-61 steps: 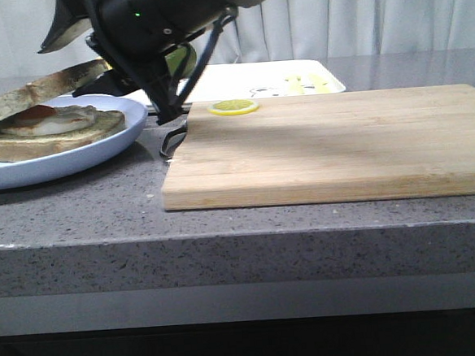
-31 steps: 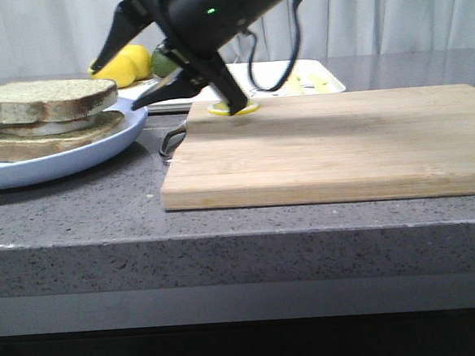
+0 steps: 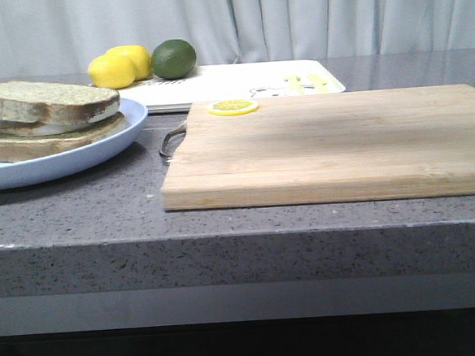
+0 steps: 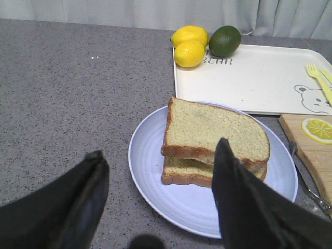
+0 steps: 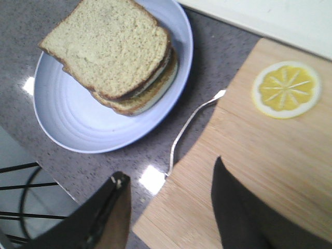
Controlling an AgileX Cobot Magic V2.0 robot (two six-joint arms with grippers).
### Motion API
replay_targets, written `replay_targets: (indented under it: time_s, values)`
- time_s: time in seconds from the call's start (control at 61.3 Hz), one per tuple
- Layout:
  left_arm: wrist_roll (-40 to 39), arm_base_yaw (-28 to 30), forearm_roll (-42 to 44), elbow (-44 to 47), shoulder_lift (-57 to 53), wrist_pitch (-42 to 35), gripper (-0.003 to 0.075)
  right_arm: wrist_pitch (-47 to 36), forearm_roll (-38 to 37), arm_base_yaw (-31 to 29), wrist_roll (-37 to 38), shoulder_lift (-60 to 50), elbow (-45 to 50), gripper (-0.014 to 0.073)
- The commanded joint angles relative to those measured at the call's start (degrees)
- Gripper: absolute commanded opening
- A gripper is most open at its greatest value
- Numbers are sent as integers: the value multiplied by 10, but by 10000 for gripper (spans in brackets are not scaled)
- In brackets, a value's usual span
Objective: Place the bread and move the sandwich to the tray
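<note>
The sandwich (image 3: 48,126) sits on the round pale-blue plate (image 3: 97,151) at the left of the table. The plain bread slice (image 3: 44,99) lies flat on top of it. The egg is hidden between the slices. The white tray (image 3: 239,80) lies behind the plate. My left gripper (image 4: 161,149) is open and empty, above the near side of the plate (image 4: 155,171) and the sandwich (image 4: 215,142). My right gripper (image 5: 170,170) is open and empty, high above the cutting board's corner, beside the plate (image 5: 67,119) and the sandwich (image 5: 111,52).
A wooden cutting board (image 3: 333,143) with a metal handle (image 3: 170,142) fills the centre and right. A lemon slice (image 3: 232,107) lies at its far left corner. Two lemons (image 3: 120,66) and an avocado (image 3: 173,59) sit on the tray's left end.
The right gripper laid the bread slice onto the sandwich, let go, and rose to the right out of the front view.
</note>
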Motion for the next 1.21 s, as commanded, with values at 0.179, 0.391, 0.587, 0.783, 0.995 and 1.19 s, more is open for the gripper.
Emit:
replay_targets:
  time_s: [0.179, 0.391, 0.587, 0.783, 0.995, 1.19]
  values:
    - [-5, 2, -7, -18, 4, -46, 426, 32, -131, -3, 12, -133, 3, 383]
    - [-5, 2, -7, -18, 4, -46, 426, 31, -162, -3, 25, -218, 85, 383]
    - [-5, 2, -7, -18, 4, -46, 426, 28, -161, -3, 25, -295, 167, 383]
    - [-5, 2, -7, -18, 4, -46, 426, -4, -161, -3, 25, -373, 246, 383]
    - [-5, 2, -7, -18, 4, -46, 426, -70, -161, -3, 25, -459, 324, 383]
    - [-5, 2, -7, -18, 4, -46, 426, -93, -161, -3, 25, -497, 358, 383]
